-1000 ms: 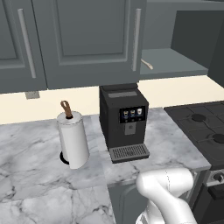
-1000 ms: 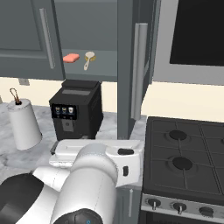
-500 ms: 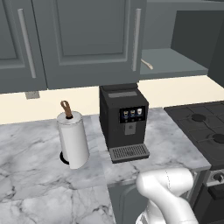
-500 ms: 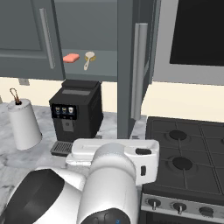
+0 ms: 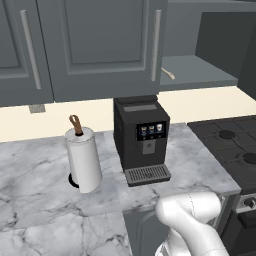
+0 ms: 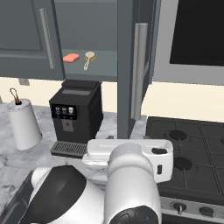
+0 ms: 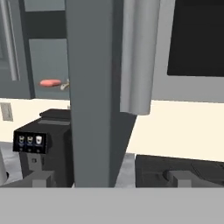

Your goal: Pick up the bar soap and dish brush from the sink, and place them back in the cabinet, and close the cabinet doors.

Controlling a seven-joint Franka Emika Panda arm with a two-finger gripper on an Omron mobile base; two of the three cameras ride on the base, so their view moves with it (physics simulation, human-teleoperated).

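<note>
The salmon bar soap point(image 6: 71, 57) and the dish brush point(image 6: 89, 58) with its tan head lie side by side on the grey shelf of the upper cabinet point(image 6: 100, 61). The soap point(image 7: 51, 82) also shows in the hand view, left of the door. The right cabinet door point(image 6: 130, 65) stands open, edge-on, with its silver handle point(image 6: 140, 70) facing right. My gripper point(image 7: 111, 180) is open and empty, with its fingertips point(image 7: 41, 179) spread either side of that door's edge point(image 7: 94, 87), which is still some way ahead. The left door point(image 5: 100, 45) is shut. The sink is out of view.
A black coffee machine point(image 6: 74, 116) stands on the marble counter under the shelf, with a paper towel roll point(image 6: 24, 122) to its left. A black stove point(image 6: 192, 153) lies to the right, below a dark panel point(image 6: 197, 35). My white arm point(image 6: 127, 175) fills the foreground.
In the right base view my hand has shifted rightward and a little up, towards the open door. The soap, brush and doors have not moved.
</note>
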